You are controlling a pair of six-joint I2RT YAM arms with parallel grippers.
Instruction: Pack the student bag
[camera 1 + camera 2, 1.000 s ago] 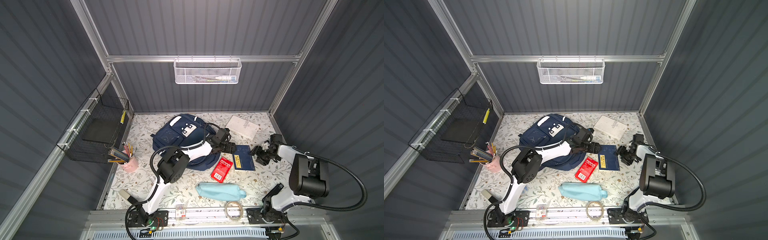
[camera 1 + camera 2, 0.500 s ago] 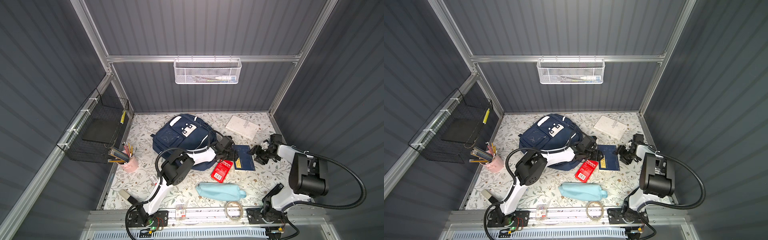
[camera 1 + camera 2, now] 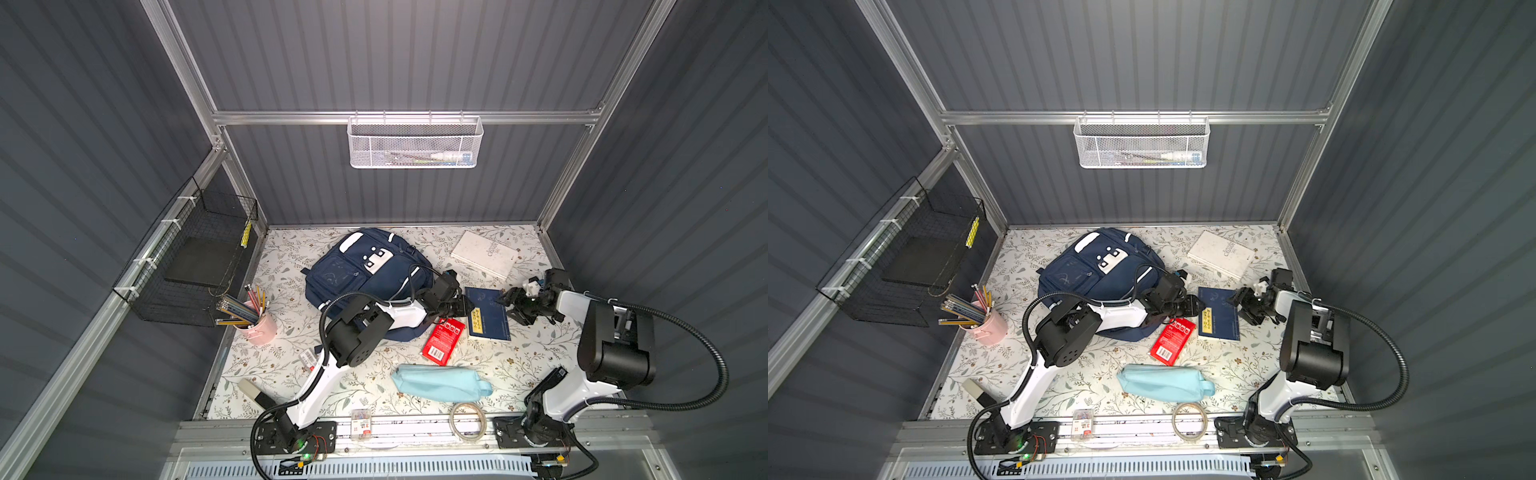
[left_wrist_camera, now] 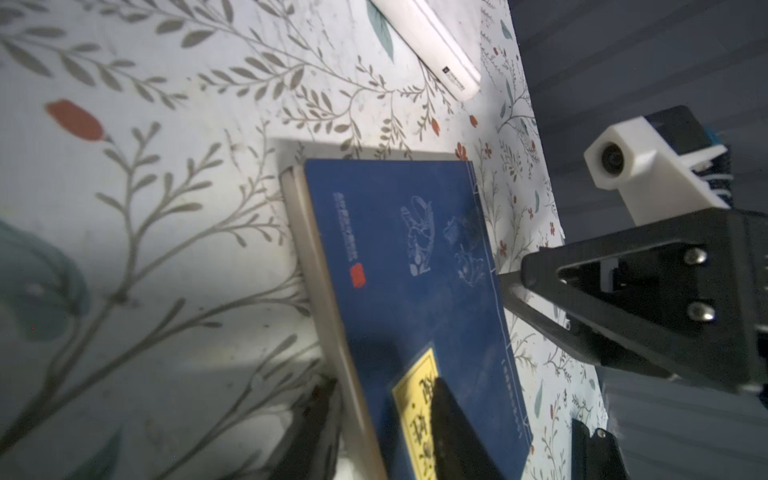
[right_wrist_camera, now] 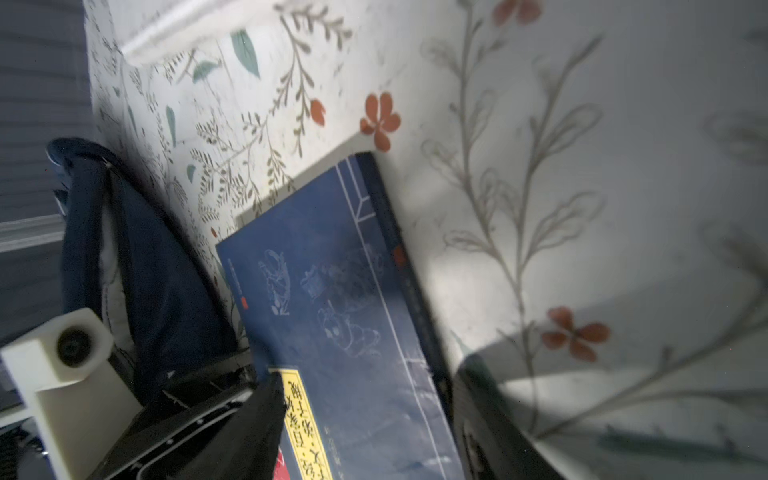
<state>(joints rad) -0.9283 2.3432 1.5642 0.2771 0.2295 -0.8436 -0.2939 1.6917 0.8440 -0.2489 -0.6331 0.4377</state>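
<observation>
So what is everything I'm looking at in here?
student bag: one, navy, back middle
blue book: one, dark blue, right of student bag
white book: one, white, back right
packet: one, red, in front of student bag
pouch: one, light blue, front middle
tape roll: one, clear, front edge
cup of pencils: one, pink, left edge
wire basket: one, black, left wall
mesh basket: one, white, back wall
left gripper: one, black, closing on blue book's page edge
right gripper: one, black, open beside blue book's spine
</observation>
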